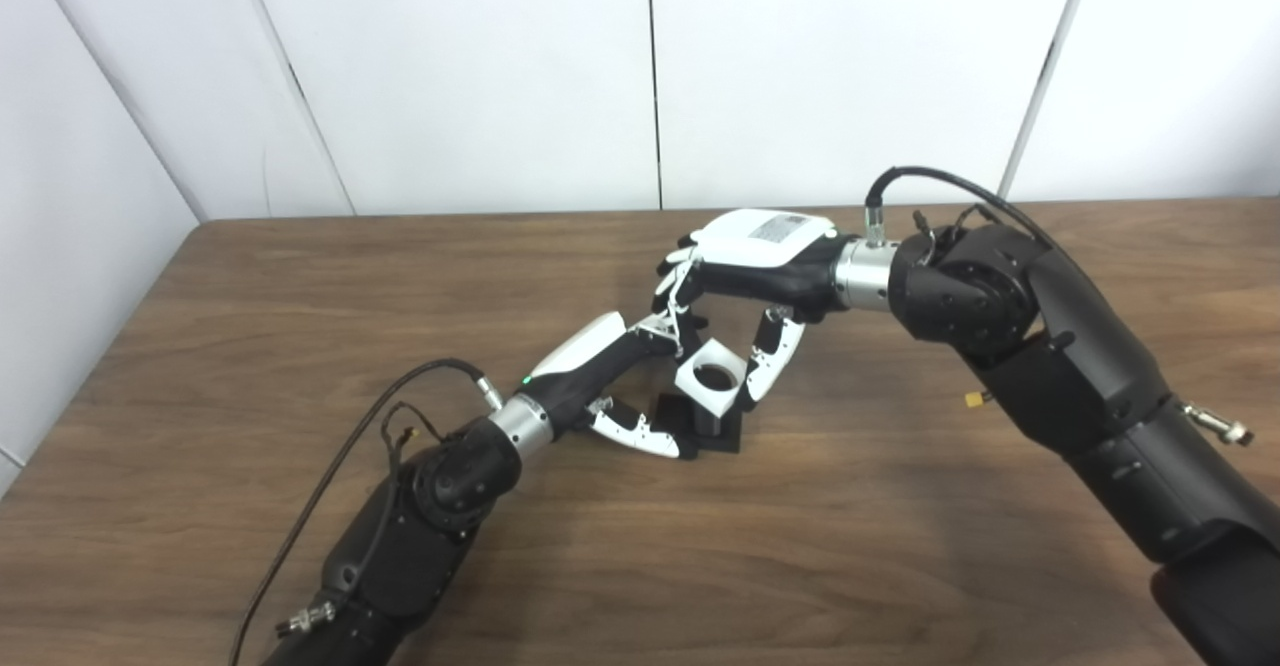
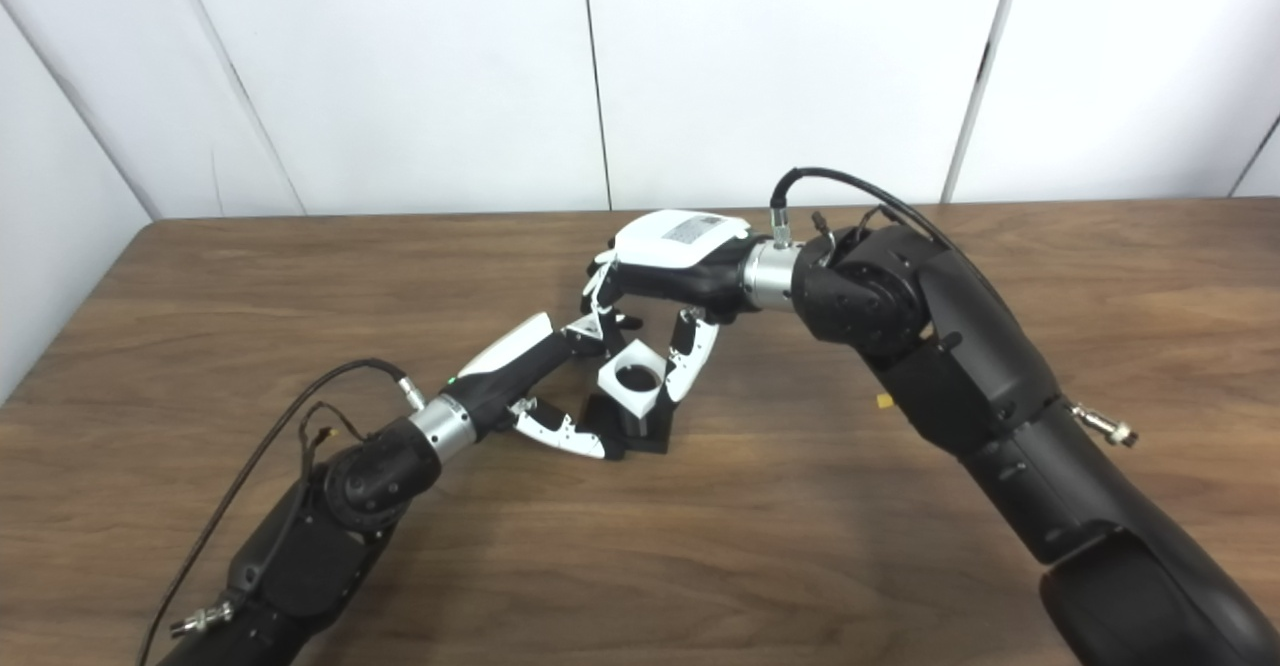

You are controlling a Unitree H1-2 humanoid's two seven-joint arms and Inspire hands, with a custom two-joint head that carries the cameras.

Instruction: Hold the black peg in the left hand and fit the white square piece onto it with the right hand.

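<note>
- Brown wood-grain table [image 1: 300, 276], white panelled wall behind it. All the action sits near the table's centre, a little toward the front edge.
- Black plastic peg on a square black base [image 1: 712, 428] rests on the table surface. The upright stub is mostly hidden by the piece above it.
- Left robot hand [image 1: 610, 386] comes in low from the front-left. Its thumb lies along the near side of the black base and its fingers reach around the far side: closed on the peg base, apparently to brace it against sliding or tipping.
- White square plastic piece with a round centre hole [image 1: 712, 378] is tilted, hole facing up and toward the camera, directly over the peg and touching or nearly touching its top; cannot tell which.
- Right robot hand [image 1: 745, 286] reaches from the right, palm down, arched over the piece. It pinches the white piece between fingers on the far-left side and a thumb [image 1: 770, 361] on the right: gripping it from above, which keeps the hole clear.
- Judgement: insertion under way, not seated. The tilt suggests the hole must be levelled and squared to the peg before pressing down.
- Risk: a skewed push could jam the piece or lever the base out of the left grip.
</note>
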